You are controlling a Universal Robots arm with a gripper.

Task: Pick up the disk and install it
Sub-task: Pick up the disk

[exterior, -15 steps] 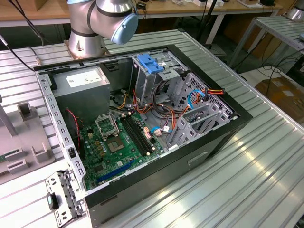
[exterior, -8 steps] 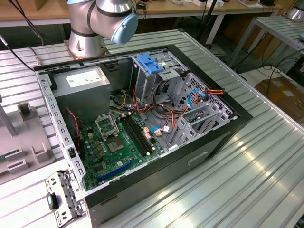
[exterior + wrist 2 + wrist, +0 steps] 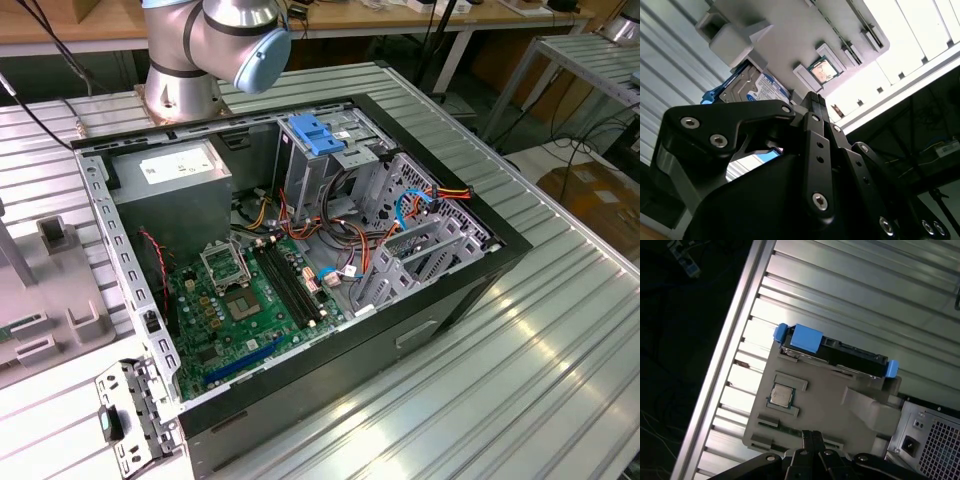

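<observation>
Blue-railed disk point(image 3: 850, 356) beyond the hand point(image 3: 811, 434)

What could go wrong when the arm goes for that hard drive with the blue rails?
1. The disk sits along one edge of the grey holder, which also carries a processor chip. A gripper coming down slightly off could bump the chip or the holder.
2. Inside the computer case, cables hang across the metal cages, so the disk might snag on them going in.
</observation>
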